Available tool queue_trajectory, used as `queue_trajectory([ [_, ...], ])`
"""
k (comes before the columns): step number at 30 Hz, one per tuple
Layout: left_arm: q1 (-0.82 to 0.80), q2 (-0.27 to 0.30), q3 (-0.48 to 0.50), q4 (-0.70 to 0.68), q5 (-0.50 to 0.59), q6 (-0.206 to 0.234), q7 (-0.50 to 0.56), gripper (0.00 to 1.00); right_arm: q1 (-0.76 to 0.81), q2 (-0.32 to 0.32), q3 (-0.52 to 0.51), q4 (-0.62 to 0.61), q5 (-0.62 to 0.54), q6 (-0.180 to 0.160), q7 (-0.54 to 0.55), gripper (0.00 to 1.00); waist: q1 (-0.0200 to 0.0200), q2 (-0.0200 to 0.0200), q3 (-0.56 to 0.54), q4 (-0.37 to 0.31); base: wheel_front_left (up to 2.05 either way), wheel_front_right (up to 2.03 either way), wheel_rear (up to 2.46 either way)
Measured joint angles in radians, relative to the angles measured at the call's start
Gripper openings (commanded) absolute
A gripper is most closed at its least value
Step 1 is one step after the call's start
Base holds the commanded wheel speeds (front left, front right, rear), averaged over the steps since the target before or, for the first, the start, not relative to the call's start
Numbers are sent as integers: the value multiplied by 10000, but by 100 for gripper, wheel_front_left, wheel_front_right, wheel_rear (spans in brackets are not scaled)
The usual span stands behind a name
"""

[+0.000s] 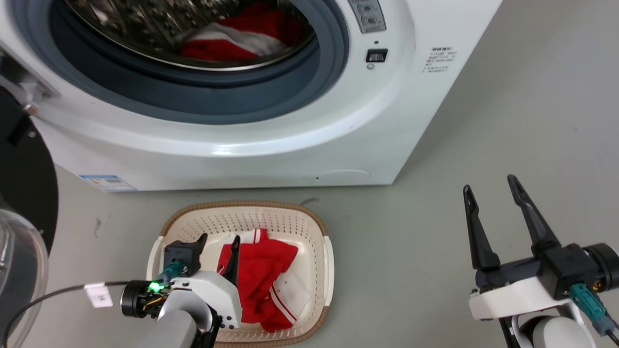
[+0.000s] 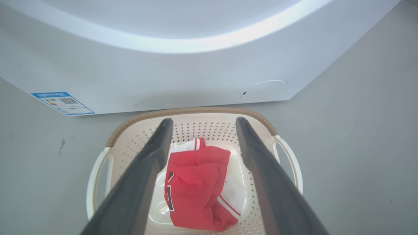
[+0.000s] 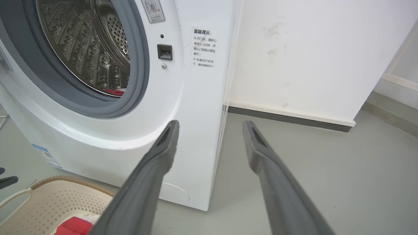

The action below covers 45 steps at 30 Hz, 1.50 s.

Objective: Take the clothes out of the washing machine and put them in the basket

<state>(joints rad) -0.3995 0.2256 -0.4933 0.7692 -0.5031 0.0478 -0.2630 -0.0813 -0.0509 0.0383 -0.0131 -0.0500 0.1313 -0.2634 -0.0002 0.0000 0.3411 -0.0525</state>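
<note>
Left end effector (image 1: pixel 219 239): lower left of the head view, above the basket (image 1: pixel 309 216). Its fingers are parted, with nothing gripped. In its wrist view both fingers are spread to either side of a red garment (image 2: pixel 196 182). Contact with the fabric cannot be judged.

That garment is red with white panels and striped trim. It lies crumpled on the basket base, at lower centre of the head view.

Right end effector (image 1: pixel 489 183): lower right of the head view, over bare floor (image 1: pixel 483 121), well apart from the basket. Its fingers are wide open and empty.

Washer (image 1: pixel 290 145): upper part of the head view, with its door (image 1: pixel 19 241) swung open at the left edge. A second garment (image 1: pixel 232 41), red and white, lies in the drum (image 1: pixel 145 24) at top centre, behind the grey gasket (image 1: pixel 193 96).

The basket stands on the floor just in front of the washer, with a strip of floor visible between them.
</note>
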Motion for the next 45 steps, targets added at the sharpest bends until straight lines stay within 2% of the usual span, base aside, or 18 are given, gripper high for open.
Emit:
queue_trajectory([
  [10,1982,-516,2591,-3676,1526,405,-2,100,596,0,27,113,-23,0,0,100,-1,0,-1151,219,0,0,0],
  [17,2948,-1076,3904,-5586,2658,345,-2,100,908,-4,42,148,54,-2,0,100,0,0,-1713,222,0,0,0],
  [23,3089,-1340,4441,-6113,3200,82,0,100,938,-2,105,142,71,0,0,100,0,0,-1846,97,0,0,0],
  [27,2636,-1383,4648,-5860,3421,-151,0,100,925,-2,165,119,96,0,0,100,0,0,-1755,-14,0,0,0],
  [33,748,-1164,4765,-4502,3726,-474,-2,100,544,0,278,17,151,0,0,100,2,0,-1268,-210,0,0,0],
  [40,-2317,-380,4537,-2059,4203,-767,190,100,-139,-2,516,-150,261,0,0,100,3,0,-274,-592,0,0,0],
  [45,-4657,504,4406,-443,4385,-1156,821,100,-683,-2,598,-267,531,-2,0,100,3,0,608,-980,0,0,0],
])
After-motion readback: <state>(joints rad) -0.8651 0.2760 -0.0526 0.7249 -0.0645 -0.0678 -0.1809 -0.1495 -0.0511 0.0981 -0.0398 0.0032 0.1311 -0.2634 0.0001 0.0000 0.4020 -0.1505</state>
